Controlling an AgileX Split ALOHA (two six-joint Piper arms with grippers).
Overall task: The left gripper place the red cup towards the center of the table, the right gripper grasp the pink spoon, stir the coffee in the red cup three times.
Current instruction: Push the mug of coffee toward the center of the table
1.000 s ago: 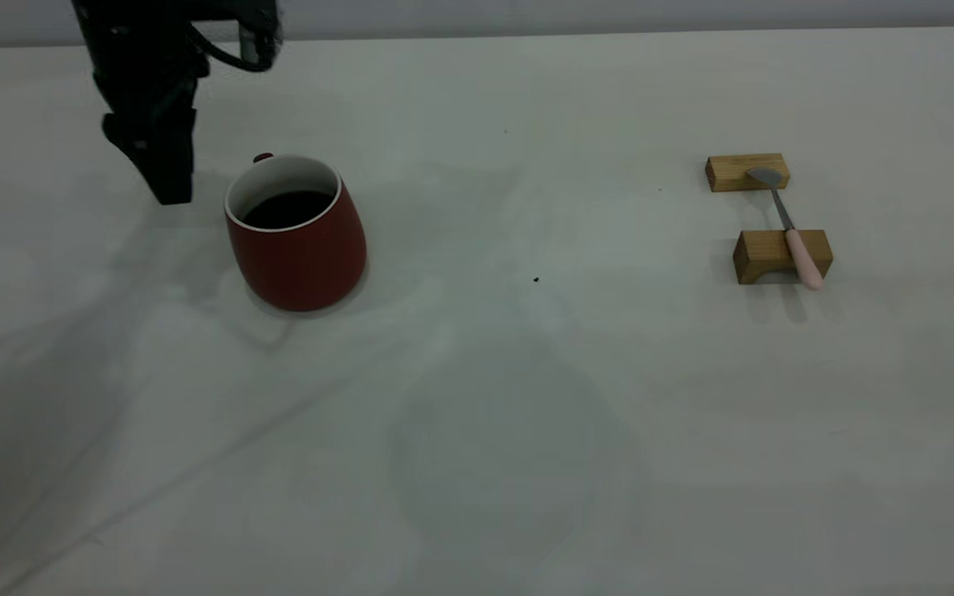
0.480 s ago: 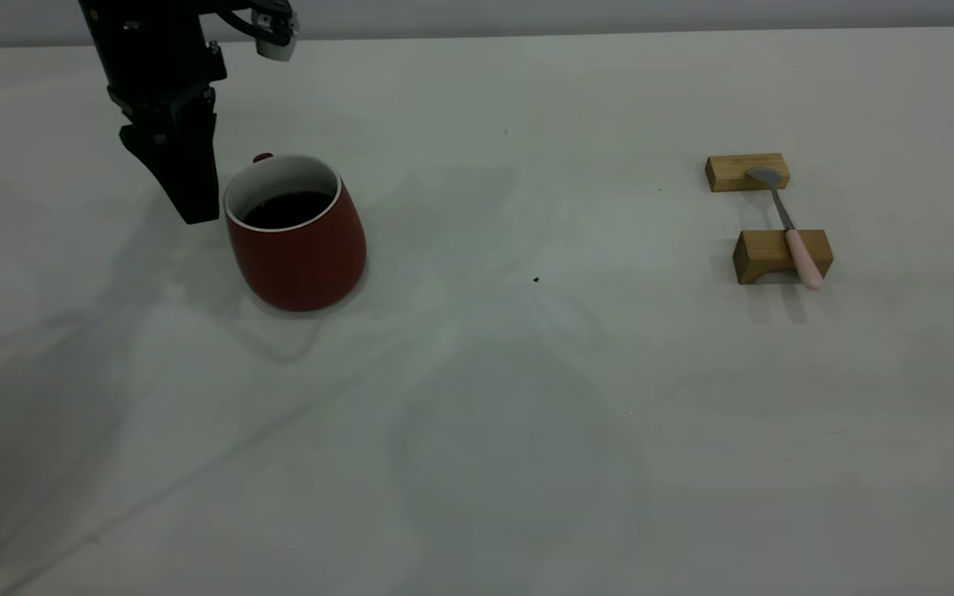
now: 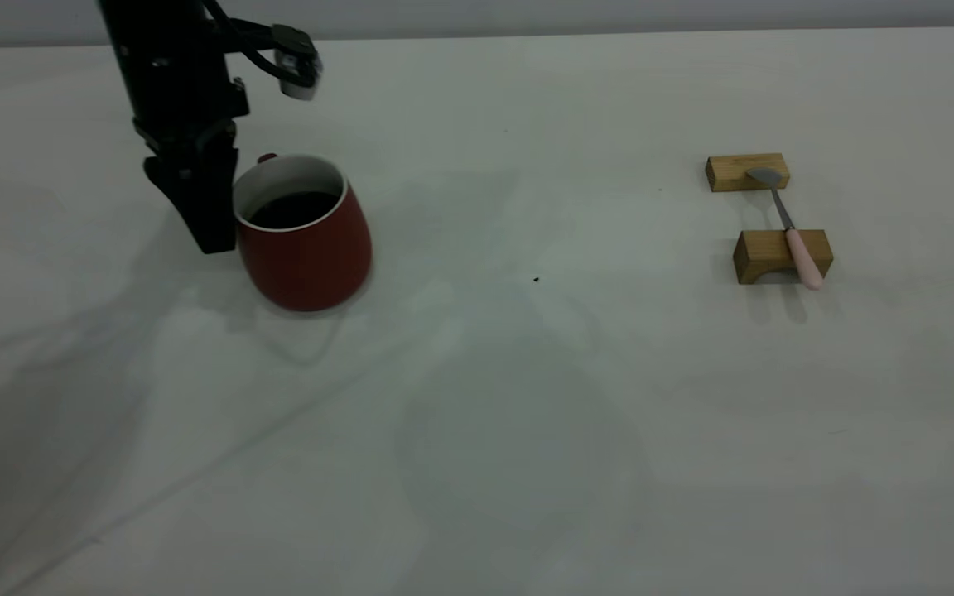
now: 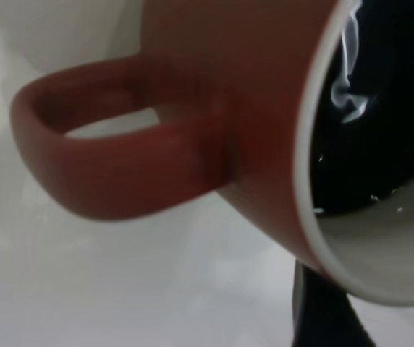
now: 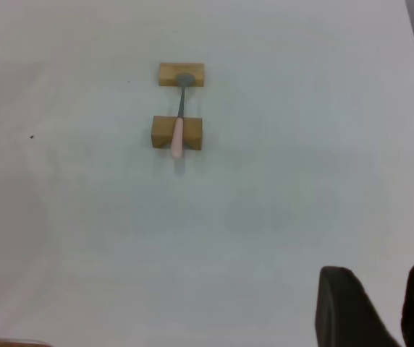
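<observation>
At the upper left of the exterior frame the left end effector hangs point-down, pressed against the left side of the red cup, close to the small red handle that peeks over the rim at the back. From outside, its black fingers read as one dark wedge, so whether they are wide or narrow I cannot tell. The left wrist view does not settle it either — it shows the handle large and close, the white rim, and two dark fingers below the cup, one only just in view at the right edge. The cup sits on the counter in the left third of the frame, well left of the tiny dark speck near the middle, and it looks slightly tilted toward the right. The coffee shows as a dark disc inside the white walls, and in the wrist view its surface carries pale glints. Far over at the right of the frame, the pink spoon lies across two tan wooden blocks — metal bowl on the farther block, pink handle over the nearer one and jutting past it. The right end effector appears only in its own wrist view, at the lower right corner, high above the counter and well apart from the spoon; two dark fingers show with a narrow gap between them, holding nothing.
</observation>
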